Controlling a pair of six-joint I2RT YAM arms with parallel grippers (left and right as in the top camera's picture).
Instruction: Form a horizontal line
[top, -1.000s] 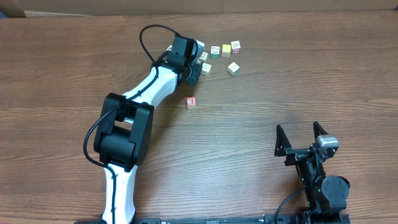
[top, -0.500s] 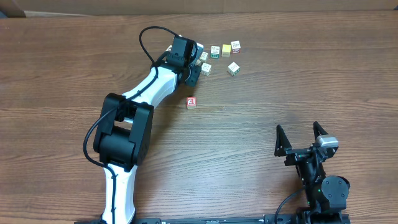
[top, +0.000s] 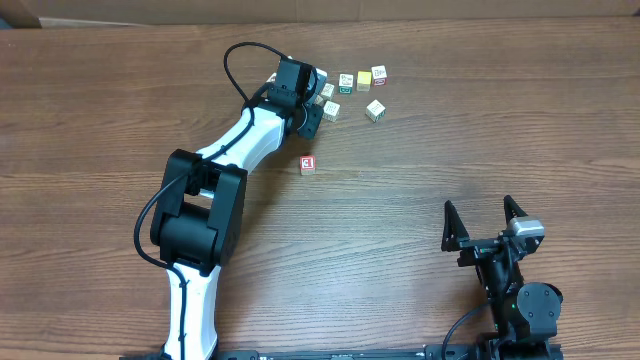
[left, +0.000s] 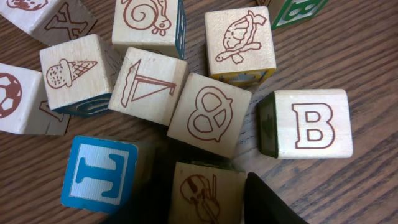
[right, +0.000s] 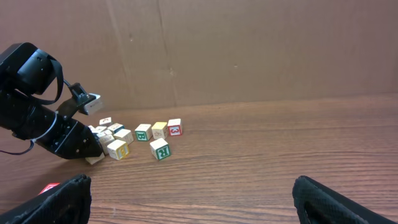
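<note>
Up and just right of the red-and-white cube (top: 307, 164), in the overhead view, the left gripper (top: 311, 112) sits at the left edge of the loose bunch of cubes (top: 363, 81). The red-and-white cube stands by itself on the wooden table (top: 100, 120), well apart from that bunch. It is the only piece of the row in place so far.

Left wrist view: left gripper (left: 208, 200) has one dark finger on each side of a cream cube (left: 205, 186) with a brown line drawing on top. Both fingers look pressed against its sides, so it is noted as clamped on that cube. Directly beyond the held cube lies the pretzel cube (left: 209, 114), with their edges touching or nearly so. The B cube (left: 309, 123) lies just right of the pretzel cube. The blue I cube (left: 99, 173) lies just left of the held cube.

Well below and to the right of the red-and-white cube, the right gripper (top: 485, 222) points up the table with its fingers spread wide apart, holding nothing. Its wrist view shows both fingertips at the bottom corners and the bunch far off.
</note>
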